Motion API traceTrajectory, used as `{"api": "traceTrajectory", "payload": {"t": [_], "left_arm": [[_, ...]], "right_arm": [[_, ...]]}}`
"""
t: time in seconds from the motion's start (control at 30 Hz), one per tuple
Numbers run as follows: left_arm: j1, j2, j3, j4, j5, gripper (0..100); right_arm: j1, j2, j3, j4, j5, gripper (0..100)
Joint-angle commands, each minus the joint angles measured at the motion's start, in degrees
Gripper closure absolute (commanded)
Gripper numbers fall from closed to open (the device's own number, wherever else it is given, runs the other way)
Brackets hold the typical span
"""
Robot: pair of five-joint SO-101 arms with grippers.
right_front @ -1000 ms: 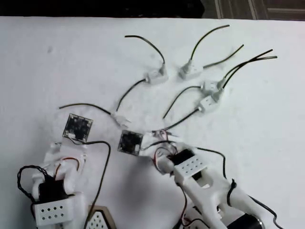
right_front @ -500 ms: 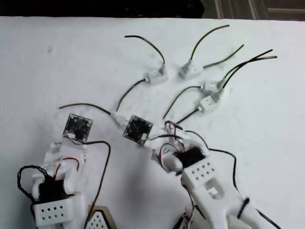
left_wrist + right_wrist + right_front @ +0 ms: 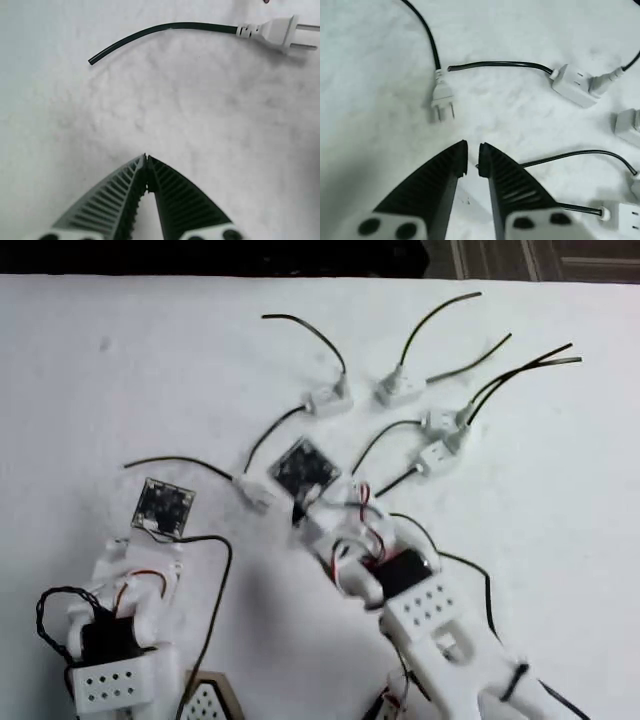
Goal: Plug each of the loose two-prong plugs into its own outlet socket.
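Loose plug [image 3: 441, 97]: flat on the table [image 3: 120, 370], unplugged; small white moulded body, two bare metal prongs, ribbed collar, thin black cord with a cut free end
Nearest socket [image 3: 572, 85]: white boxy block of smooth hard plastic, two slots on the upper face; black cord in one end, what looks like a white plug seated in the other; apart from the plug on the table
Other sockets [image 3: 440, 455]: more white blocks toward the far side, most with two cords leaving them, so probably mated; too small to be sure
Done: judged mostly finished
Left: one plug to lift, line up and push home; which socket is free, unclear
Right gripper [image 3: 472, 150]: black ribbed fingers a narrow slit apart, pinching nothing, low over the table, just short of the prongs that face it
Left gripper [image 3: 146, 160]: ribbed fingers pressed together, empty, plug well off
Surface: white, soft-looking, faintly mottled covering
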Motion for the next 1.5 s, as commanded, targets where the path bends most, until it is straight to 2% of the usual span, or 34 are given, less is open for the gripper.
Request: {"api": "traceTrajectory", "payload": {"t": [0.0, 0.13, 0.3, 0.4, 0.63, 0.77, 0.93, 1.03, 1.33, 1.47], "left_arm": [[0.1, -0.3, -0.3, 0.1, -0.4, 98], [0.1, -0.3, -0.3, 0.1, -0.4, 98], [0.1, -0.3, -0.2, 0.1, -0.4, 98], [0.1, -0.3, -0.2, 0.1, -0.4, 98], [0.1, -0.3, -0.2, 0.1, -0.4, 98], [0.1, -0.3, -0.2, 0.1, -0.4, 98], [0.1, -0.3, -0.2, 0.1, -0.4, 98], [0.1, -0.3, -0.2, 0.2, -0.4, 98], [0.1, -0.3, -0.2, 0.2, -0.4, 98], [0.1, -0.3, -0.2, 0.2, -0.4, 98]], "right_arm": [[2.4, 10.2, -6.9, -2.3, -6.2, 96.2], [2.4, 19.4, -9.3, -2.3, -7.6, 96.2], [3.4, 21.3, -7.6, 1.1, -6.2, 98.1], [3.2, 17.3, -5.6, 7.9, -2.1, 98.1], [1.0, 0.6, -1.2, 22.4, -1.2, 98.1], [-2.2, -6.2, 2.5, 23.7, 0.5, 98.1], [-0.6, -11.2, 2.7, 12.3, 0.4, 98.1], [-0.7, -8.8, 2.8, 4.2, -2.0, 98.1], [0.5, 15.6, 1.9, -15.3, -3.1, 98.1], [2.2, 23.9, -1.5, -17.8, -4.7, 98.1]]}}
